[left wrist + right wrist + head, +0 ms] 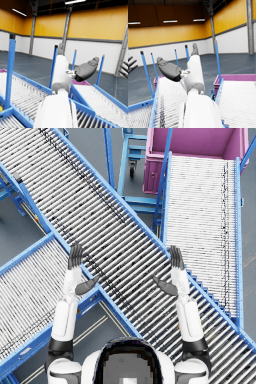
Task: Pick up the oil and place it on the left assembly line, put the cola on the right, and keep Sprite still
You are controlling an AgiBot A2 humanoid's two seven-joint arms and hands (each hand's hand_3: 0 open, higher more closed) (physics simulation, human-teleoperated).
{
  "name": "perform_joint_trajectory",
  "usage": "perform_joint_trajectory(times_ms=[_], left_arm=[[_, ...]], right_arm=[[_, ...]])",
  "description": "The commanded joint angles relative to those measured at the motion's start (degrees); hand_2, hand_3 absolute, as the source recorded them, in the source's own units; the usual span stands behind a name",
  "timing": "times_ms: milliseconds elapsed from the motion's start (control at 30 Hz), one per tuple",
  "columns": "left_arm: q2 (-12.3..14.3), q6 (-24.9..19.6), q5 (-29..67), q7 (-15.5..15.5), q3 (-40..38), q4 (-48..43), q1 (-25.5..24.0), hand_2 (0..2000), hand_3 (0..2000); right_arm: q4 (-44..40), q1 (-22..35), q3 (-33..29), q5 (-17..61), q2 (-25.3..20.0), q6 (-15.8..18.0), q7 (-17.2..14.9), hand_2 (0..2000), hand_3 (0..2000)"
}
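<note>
Currently both idle: left hand and right hand are flat, fingers straight, holding nothing. They hover over the middle conveyor, probably staged for bottles coming down it. Oil, cola and Sprite show in no view. Left conveyor and right conveyor flank it, with a pink bin at the right one's far end.

**Both Hands Raised Flat Over the Rollers**

The middle conveyor ran slantwise from the upper left to the lower right, framed in blue. The left hand and right hand hovered over it, well apart, fingers straight and thumbs turned inward, holding nothing. The left assembly line lay beside the left arm. The right assembly line met a pink bin at its far end.
</note>
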Motion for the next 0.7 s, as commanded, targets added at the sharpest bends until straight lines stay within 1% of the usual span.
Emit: perform_joint_trajectory(times_ms=[33,167,200,400,467,567,700], left_arm=[[0.64,-0.02,0.0,-0.02,-3.14,-0.49,2.22,0,0],[1.27,-0.04,-0.01,-0.04,-5.63,-1.05,3.73,0,0],[1.36,-0.05,-0.01,-0.05,-6.48,-1.32,3.98,0,0],[1.77,-0.05,15.24,-0.05,-10.08,-1.24,5.37,0,0],[1.85,-0.05,19.64,-0.05,-10.81,-1.13,5.72,0,0],[1.85,-0.05,22.58,-0.05,-12.23,-1.82,6.65,0,0],[1.91,-0.06,23.83,-0.05,-13.57,-2.1,7.09,0,0]], right_arm=[[1.0,1.84,-2.63,0.0,-0.77,-0.02,0.02,0,0],[0.91,3.81,-5.63,0.0,-1.68,-0.04,0.04,0,0],[0.62,4.1,-6.13,2.5,-1.84,-0.05,0.05,0,0],[0.95,5.66,-7.47,17.8,-2.65,-0.05,0.05,0,0],[0.99,6.12,-8.1,20.97,-2.86,-0.05,0.05,0,0],[1.69,6.94,-8.93,23.07,-3.14,-0.05,0.05,0,0],[1.99,7.45,-9.68,23.97,-3.44,-0.05,0.05,0,0]])
